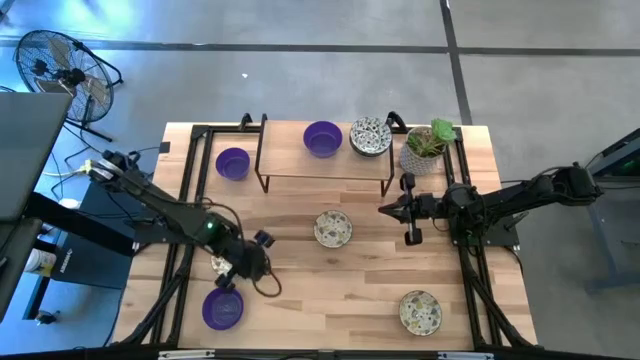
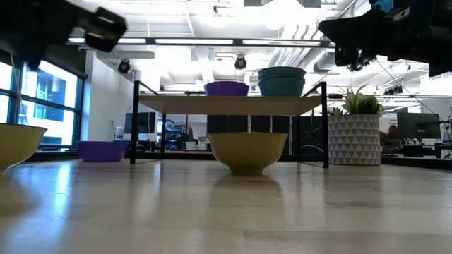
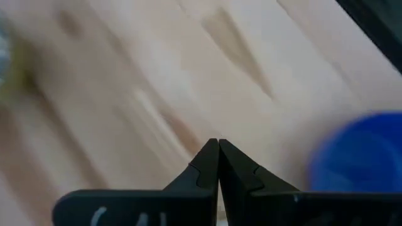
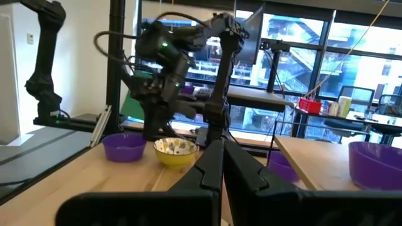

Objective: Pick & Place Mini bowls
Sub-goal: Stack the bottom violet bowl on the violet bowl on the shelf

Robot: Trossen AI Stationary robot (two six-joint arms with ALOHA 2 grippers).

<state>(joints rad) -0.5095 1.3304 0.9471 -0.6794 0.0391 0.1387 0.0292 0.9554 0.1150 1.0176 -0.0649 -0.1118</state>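
The left gripper, fingers pressed together and empty, hovers over the table's near-left area, with a purple mini bowl just beside it toward the front edge. A patterned mini bowl lies farther off at mid-table. The right gripper, also closed, waits well apart near the shelf.

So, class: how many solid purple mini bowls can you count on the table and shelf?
3. One purple bowl sits on the raised shelf, one on the table left of the shelf, and one at the front-left, near the left gripper. None appears hidden.
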